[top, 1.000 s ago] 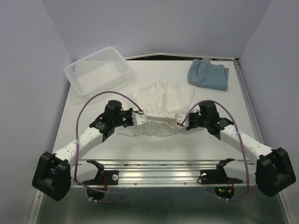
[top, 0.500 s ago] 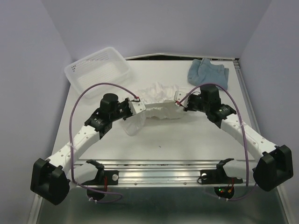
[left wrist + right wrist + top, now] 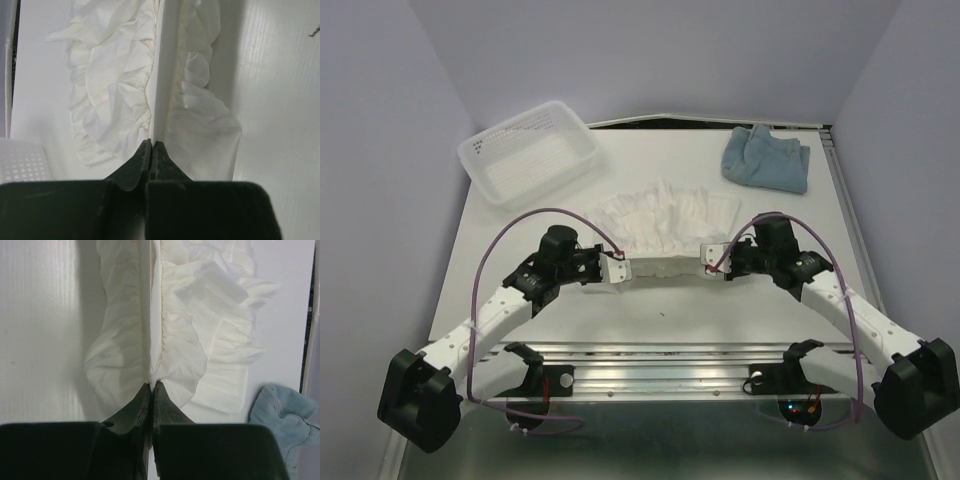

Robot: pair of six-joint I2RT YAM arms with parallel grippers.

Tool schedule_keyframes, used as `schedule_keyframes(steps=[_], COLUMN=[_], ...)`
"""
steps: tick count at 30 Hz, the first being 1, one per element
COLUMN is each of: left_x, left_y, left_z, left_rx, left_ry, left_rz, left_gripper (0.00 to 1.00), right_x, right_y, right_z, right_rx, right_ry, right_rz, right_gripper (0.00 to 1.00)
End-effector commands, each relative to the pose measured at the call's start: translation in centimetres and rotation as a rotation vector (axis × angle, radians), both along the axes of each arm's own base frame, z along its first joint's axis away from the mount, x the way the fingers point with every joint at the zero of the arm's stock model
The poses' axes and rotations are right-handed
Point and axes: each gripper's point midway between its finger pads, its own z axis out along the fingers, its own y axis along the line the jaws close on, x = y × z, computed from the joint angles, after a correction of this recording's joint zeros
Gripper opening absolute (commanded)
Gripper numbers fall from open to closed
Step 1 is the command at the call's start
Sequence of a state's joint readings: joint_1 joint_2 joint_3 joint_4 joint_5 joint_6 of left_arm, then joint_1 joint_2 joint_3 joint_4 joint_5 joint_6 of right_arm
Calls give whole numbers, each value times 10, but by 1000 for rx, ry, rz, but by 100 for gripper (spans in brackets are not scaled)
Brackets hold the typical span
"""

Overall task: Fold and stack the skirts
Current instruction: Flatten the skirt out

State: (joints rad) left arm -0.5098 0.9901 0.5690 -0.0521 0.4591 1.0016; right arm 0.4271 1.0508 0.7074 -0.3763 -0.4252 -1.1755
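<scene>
No readable text, label, brand, number or sign shows in any view

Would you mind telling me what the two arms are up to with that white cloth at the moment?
Both arms are working on the white ruffled skirt. The left claw and the right claw are each shut on its near edge, one at either end, holding that edge taut between them; the rest lies spread on the table. It looks like a fold under way. The blue-grey skirt lies rumpled at the far right corner, untouched, and the mesh basket sits far left.
</scene>
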Motion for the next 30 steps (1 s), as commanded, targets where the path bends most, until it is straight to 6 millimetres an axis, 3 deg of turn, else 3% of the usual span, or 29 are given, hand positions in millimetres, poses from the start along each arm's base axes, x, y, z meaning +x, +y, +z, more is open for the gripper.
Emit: schedule_keyframes(steps=[1, 3, 5, 6, 7, 10, 12, 13, 17, 20, 21, 23, 24, 26, 27, 30], left_x=[-18, -31, -45, -59, -63, -71, -66, -63, -42, 0, 16, 45, 62, 79, 91, 100], left_y=[-2, -4, -6, -8, -9, -14, -16, -17, -21, -12, -15, 0, -2, 0, 0, 0], left_z=[2, -6, -13, -18, -18, -3, 17, 25, 56, 68, 69, 65, 57, 47, 40, 28], left_rx=[45, 73, 121, 140, 142, 107, 37, 1, -144, -262, -291, -357, -353, -356, -357, -353], left_ry=[-58, -34, -44, -17, -17, -28, -29, -17, 109, 256, 322, 439, 497, 551, 567, 603], left_rz=[-123, -173, -267, -319, -337, -342, -264, -221, -1, 235, 259, 380, 415, 486, 514, 545], left_gripper=[0, 0, 37, 46, 57, 77, 78, 78, 75, 70, 69, 64, 61, 58, 56, 55], right_x=[-27, -38, -50, -57, -59, -52, -48, -45, -16, 25, 30, 50, 50, 59, 62, 69], right_y=[-2, -5, -8, -11, -13, -22, -29, -30, -33, -22, -17, -1, 4, 14, 15, 12], right_z=[-14, -22, -33, -36, -37, -31, -19, -14, 10, 28, 27, 24, 17, 13, -5, -18], right_rx=[-44, -71, -116, -138, -144, -174, -179, -166, -102, 8, 42, 58, 57, 81, 49, 16], right_ry=[23, 41, 32, 23, 16, -83, -136, -145, -102, 46, 127, 255, 317, 395, 449, 459], right_rz=[112, 157, 232, 262, 265, 231, 177, 149, -47, -278, -338, -391, -397, -438, -456, -455], right_gripper=[1, 1, 26, 43, 77, 88, 93, 100, 100, 95, 94, 87, 85, 81, 80, 77])
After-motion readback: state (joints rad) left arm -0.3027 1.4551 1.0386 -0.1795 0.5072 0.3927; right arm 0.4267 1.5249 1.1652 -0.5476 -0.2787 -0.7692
